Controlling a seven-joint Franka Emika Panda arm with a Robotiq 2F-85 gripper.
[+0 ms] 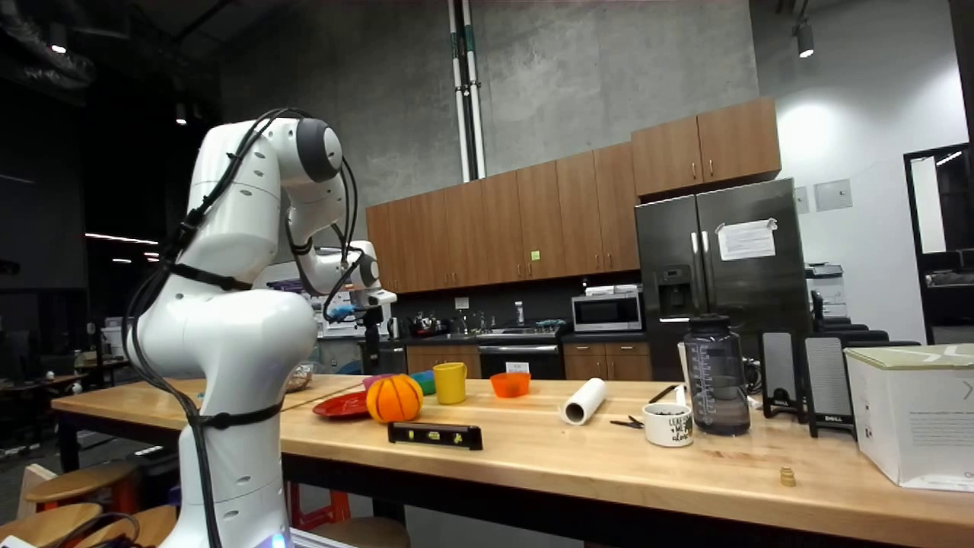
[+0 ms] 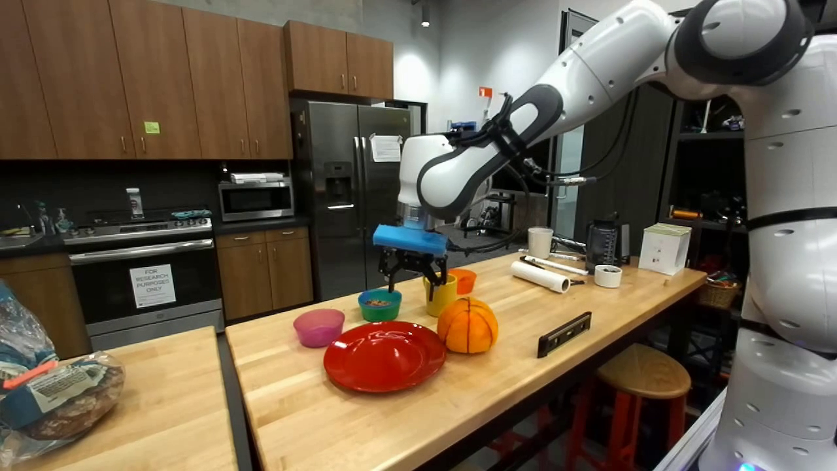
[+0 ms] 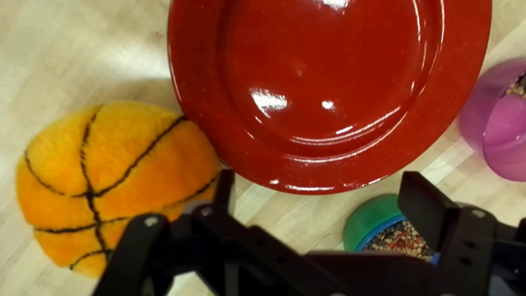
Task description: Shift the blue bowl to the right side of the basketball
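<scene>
The blue bowl (image 2: 380, 305) is small and teal, holds small pebbles, and stands on the table behind the red plate. In the wrist view the bowl (image 3: 372, 222) has a green outside and a blue inside, partly hidden by a finger. In an exterior view the bowl (image 1: 424, 382) is partly hidden behind the yellow cup. The basketball (image 2: 467, 325) is an orange ball with dark lines beside the plate; it also shows in the wrist view (image 3: 115, 181). My gripper (image 2: 412, 292) is open and empty above the table, its fingers (image 3: 318, 176) spanning between ball and bowl.
A red plate (image 2: 386, 360) lies by the ball. A pink bowl (image 2: 319, 327), a yellow cup (image 2: 442, 296) and an orange bowl (image 2: 463, 281) stand nearby. A black level (image 2: 564, 334) and a paper roll (image 2: 540, 275) lie farther along the table. A bread bag (image 2: 62, 392) sits on another table.
</scene>
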